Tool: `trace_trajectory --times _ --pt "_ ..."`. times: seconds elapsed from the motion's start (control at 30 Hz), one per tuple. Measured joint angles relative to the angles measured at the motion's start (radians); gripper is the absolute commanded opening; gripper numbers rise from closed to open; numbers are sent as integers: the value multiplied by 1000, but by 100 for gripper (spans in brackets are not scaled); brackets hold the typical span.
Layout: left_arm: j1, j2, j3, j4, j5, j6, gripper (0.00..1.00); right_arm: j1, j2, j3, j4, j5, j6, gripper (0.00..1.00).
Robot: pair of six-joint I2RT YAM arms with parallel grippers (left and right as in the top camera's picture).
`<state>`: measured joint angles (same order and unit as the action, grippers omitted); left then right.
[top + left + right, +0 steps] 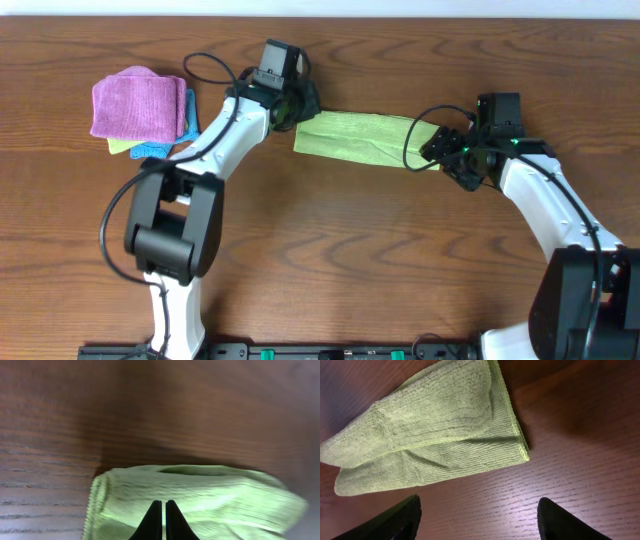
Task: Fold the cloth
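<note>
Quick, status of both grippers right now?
Left gripper: jaws shut over the lime-green cloth; whether they pinch it cannot be told.
Right gripper: jaws open, holding nothing.

Lime-green cloth (362, 137), long folded strip

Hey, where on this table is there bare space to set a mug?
Widest bare wood: in front of the cloth, between left arm and right arm. The near-left corner of the table is bare. Crowded: the far side, where left hand, cloth and right hand line up, plus the purple cloth pile.
</note>
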<state>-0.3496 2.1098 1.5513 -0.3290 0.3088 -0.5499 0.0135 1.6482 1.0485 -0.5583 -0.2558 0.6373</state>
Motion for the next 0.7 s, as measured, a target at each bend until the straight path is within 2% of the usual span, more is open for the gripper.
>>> trace_trajectory --times 0.2,0.7 --pt "0 106 0 19 -7 -8 6 0 0 0 1 2 7 76" --pt "0 110 0 19 -29 -15 6 25 123 0 56 5 32 73"
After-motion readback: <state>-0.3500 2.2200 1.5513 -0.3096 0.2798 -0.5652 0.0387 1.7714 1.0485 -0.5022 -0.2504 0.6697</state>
